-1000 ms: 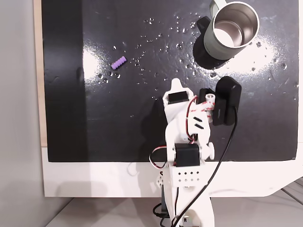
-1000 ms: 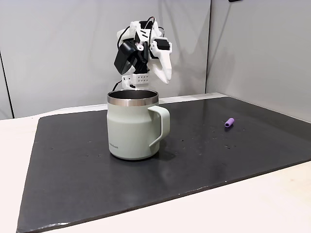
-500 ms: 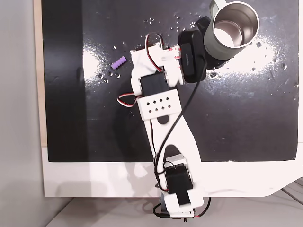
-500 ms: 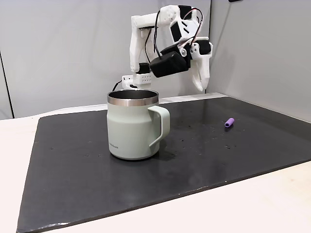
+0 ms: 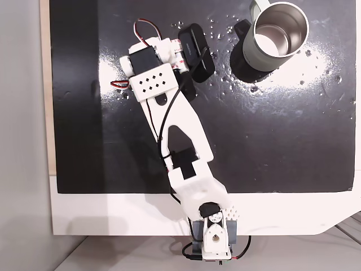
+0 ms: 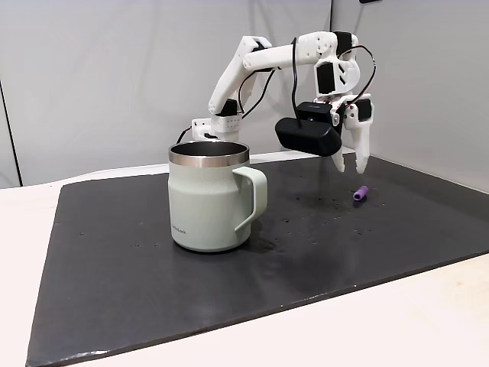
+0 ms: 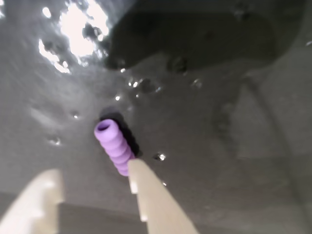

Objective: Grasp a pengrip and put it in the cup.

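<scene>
Cup [image 6: 210, 200]: stands on the dark worktop [image 6: 137, 267], left in the side fixed view, well apart from the pengrip.
Hand [image 6: 350, 165]: fingers apart, tips down, hovering above the pengrip.
Pengrip [image 6: 361, 193]: lies flat, far right.
Risk: one fingertip [image 7: 132, 170] overlaps its end; descending off-centre could knock it rolling away.

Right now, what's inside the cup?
The cup shows bare shiny steel on the visible inner wall and floor; its near wall hides part. The pengrip lies on the black mat.
</scene>
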